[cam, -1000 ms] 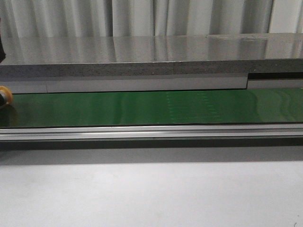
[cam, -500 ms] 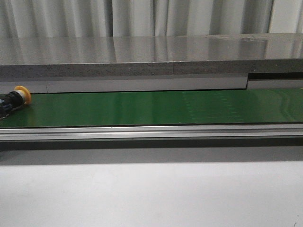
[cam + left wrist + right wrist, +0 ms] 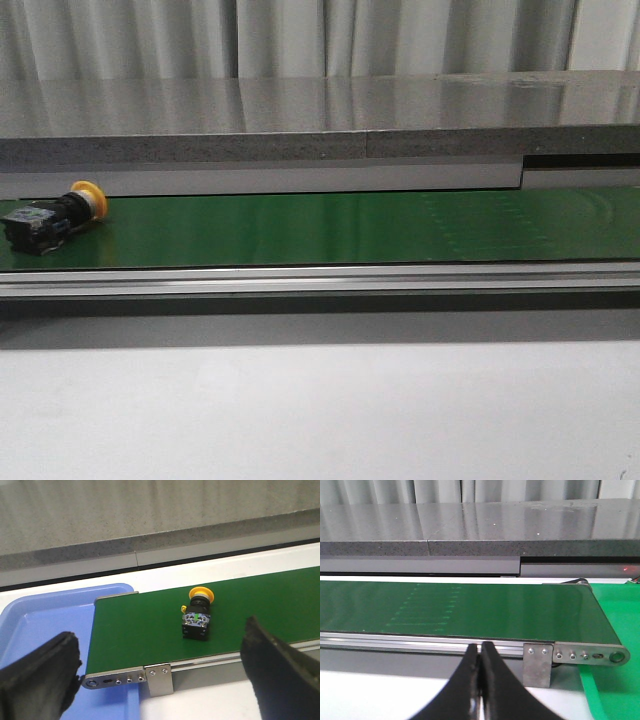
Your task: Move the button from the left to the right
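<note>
One button is seen, lying on its side on the one green belt, near the belt's left end. One blue tray sits under that end. Two grippers are seen. The left gripper is spread wide, with the button beyond and between its fingers, apart from both. The right gripper is pressed together, empty, well apart from the button. The button's long axis is laid across the belt, cap toward the far edge.
</note>
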`<move>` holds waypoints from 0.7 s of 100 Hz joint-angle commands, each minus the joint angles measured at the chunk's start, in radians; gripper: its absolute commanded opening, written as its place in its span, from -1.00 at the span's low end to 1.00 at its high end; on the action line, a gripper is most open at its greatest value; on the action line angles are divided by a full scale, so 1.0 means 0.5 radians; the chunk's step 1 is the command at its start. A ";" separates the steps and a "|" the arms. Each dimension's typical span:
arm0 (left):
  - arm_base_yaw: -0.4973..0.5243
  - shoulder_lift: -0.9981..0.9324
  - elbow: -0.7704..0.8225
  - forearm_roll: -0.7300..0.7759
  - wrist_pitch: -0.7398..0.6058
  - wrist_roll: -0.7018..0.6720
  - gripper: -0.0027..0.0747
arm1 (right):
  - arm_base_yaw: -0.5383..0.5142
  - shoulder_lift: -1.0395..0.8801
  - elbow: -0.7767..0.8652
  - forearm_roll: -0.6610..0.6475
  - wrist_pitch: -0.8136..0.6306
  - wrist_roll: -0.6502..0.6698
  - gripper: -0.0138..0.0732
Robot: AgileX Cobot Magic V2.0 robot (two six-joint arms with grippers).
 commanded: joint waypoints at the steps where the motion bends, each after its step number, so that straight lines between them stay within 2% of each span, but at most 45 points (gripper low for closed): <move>1: -0.017 -0.111 0.024 -0.054 -0.191 -0.002 0.67 | -0.003 -0.031 -0.035 -0.019 -0.176 -0.011 -0.84; 38: -0.017 -0.190 0.149 -0.054 -0.318 -0.002 0.67 | -0.003 -0.031 -0.035 -0.019 -0.176 -0.011 -0.84; 70: -0.017 -0.190 0.247 -0.036 -0.611 -0.002 0.67 | -0.003 -0.031 -0.035 -0.019 -0.176 -0.011 -0.84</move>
